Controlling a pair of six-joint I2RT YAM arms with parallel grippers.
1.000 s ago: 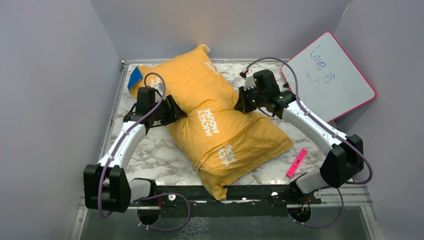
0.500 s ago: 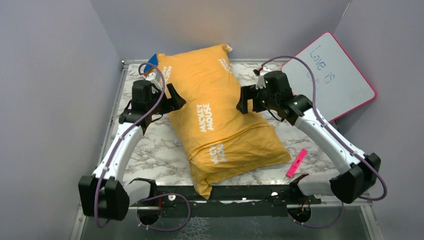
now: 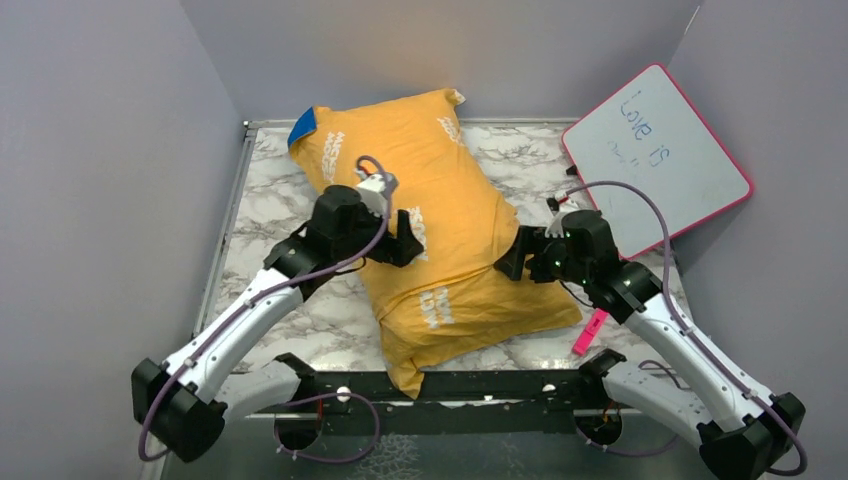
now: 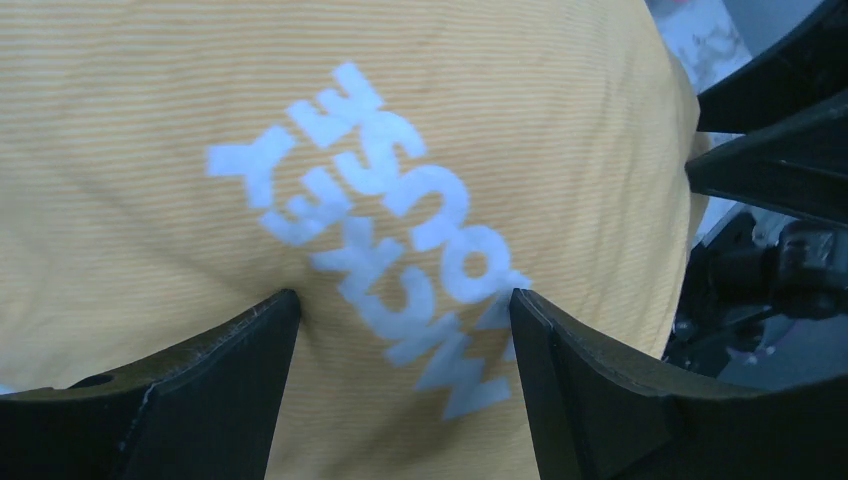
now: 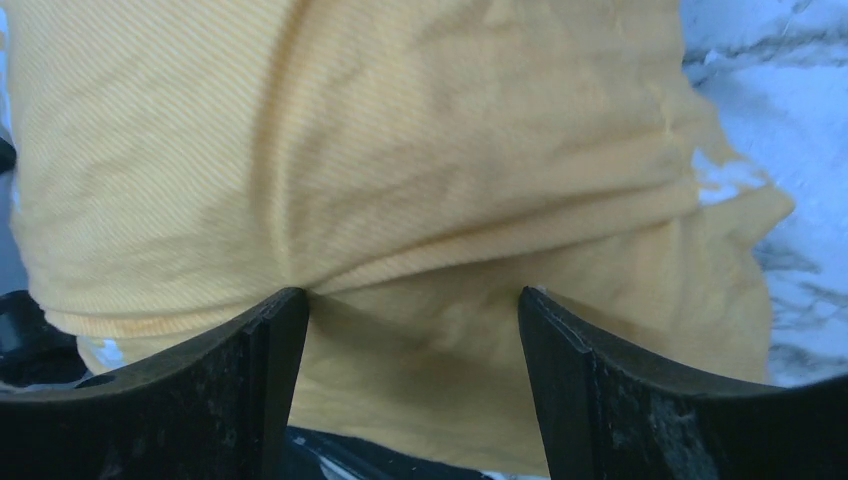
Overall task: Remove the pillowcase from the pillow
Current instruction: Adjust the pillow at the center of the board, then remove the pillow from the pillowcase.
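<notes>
The pillowcase [image 3: 440, 220], orange-yellow with white lettering, lies diagonally on the table, still bulging full. One blue corner [image 3: 302, 127] shows at the back left. The pillow is hidden inside it. My left gripper [image 3: 407, 243] sits over the case's left middle. In the left wrist view the left gripper [image 4: 405, 300] is open, its fingertips [image 4: 275, 320] hovering over the fabric astride the lettering [image 4: 380, 230]. My right gripper [image 3: 515, 263] is at the case's right edge. In the right wrist view the right gripper [image 5: 413, 295] is open, a fold of fabric [image 5: 400, 260] spanning its gap.
A pink-edged whiteboard [image 3: 655, 150] leans at the back right. A pink marker [image 3: 592, 327] lies by the right arm. Grey walls close in the marble table [image 3: 290, 290] on three sides. A black rail [image 3: 500, 385] runs along the near edge.
The right arm has moved along the pillowcase toward its near end; the left has risen and moved inward over it. Both grippers have opened. The pillowcase's back end first swung to the right, then stayed still.
</notes>
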